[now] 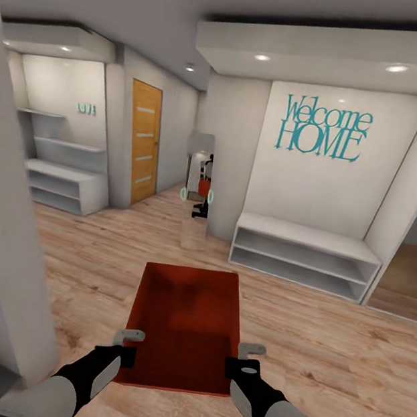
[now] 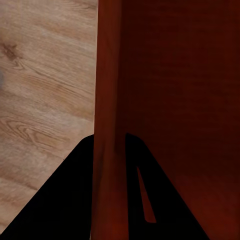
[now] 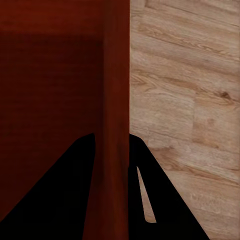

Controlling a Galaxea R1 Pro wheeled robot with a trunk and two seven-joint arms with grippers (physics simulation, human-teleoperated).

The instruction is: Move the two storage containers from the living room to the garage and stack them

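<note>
Indoors, light plank floor, white shelves, orange container held.

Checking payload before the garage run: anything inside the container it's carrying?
The storage container looks empty: bare orange-red bottom and inner walls in the head view. Left gripper and right gripper clamp its side walls. The floor beneath it is hidden.

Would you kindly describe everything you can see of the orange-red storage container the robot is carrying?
The storage container is an orange-red rectangular bin, open-topped with plain walls and looking like smooth plastic; its inside looks empty. It is held level above the light wood plank floor, its long side pointing away from the robot. The left gripper pinches its left wall and the right gripper its right wall, near the end closest to the robot; each wrist view shows a wall running between two dark fingers.
</note>
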